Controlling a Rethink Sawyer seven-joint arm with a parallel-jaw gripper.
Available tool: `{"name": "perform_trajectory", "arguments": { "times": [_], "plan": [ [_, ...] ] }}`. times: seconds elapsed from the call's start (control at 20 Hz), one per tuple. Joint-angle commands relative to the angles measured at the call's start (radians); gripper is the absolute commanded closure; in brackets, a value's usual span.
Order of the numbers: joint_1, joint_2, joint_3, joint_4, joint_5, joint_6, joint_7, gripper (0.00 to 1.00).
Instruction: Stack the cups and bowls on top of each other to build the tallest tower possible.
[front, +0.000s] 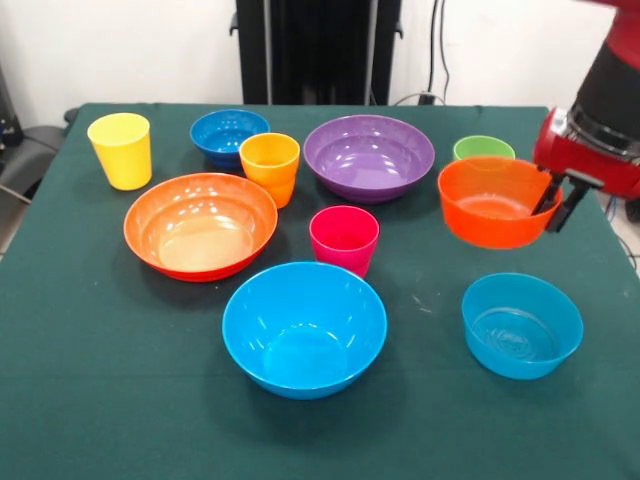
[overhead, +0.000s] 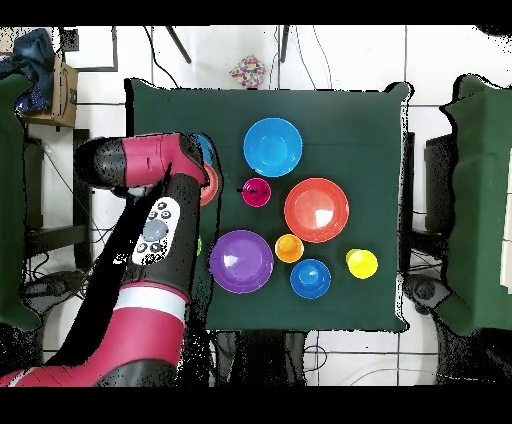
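Note:
My gripper (front: 558, 200) is shut on the right rim of the small orange bowl (front: 490, 205), which hangs tilted at the table's right side, just in front of the light green cup (front: 483, 148). The small light-blue bowl (front: 521, 325) stands nearer the camera, below it. The large light-blue bowl (front: 304, 328), pink cup (front: 344, 238), large orange bowl (front: 200, 225), purple bowl (front: 369, 155), orange cup (front: 270, 165), dark-blue bowl (front: 225, 133) and yellow cup (front: 120, 150) stand apart on the cloth. Nothing is stacked; no tower shows.
The green tablecloth (front: 100, 380) covers the whole table. In the overhead view my arm (overhead: 150, 230) covers the table's left side, hiding most of the small orange bowl (overhead: 211, 185) and the gripper. A black stand (front: 315, 50) rises behind the table.

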Motion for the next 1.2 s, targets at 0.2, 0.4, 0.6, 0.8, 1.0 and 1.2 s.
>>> {"name": "perform_trajectory", "arguments": {
  "times": [0.2, 0.4, 0.6, 0.8, 1.0, 1.2],
  "plan": [
    [-0.028, -0.051, 0.055, 0.007, 0.01, 0.105, 0.104, 1.0],
    [-0.044, -0.046, 0.058, -0.001, -0.01, 0.087, 0.068, 1.0],
    [-0.062, -0.035, 0.06, 0.005, -0.035, 0.042, 0.031, 1.0],
    [-0.073, -0.026, 0.062, -0.007, -0.044, 0.039, 0.022, 1.0],
    [-0.101, -0.019, 0.07, 0.0, -0.04, 0.02, 0.021, 1.0],
    [-0.125, -0.018, 0.087, 0.022, -0.048, -0.018, -0.004, 1.0]
  ]
}}
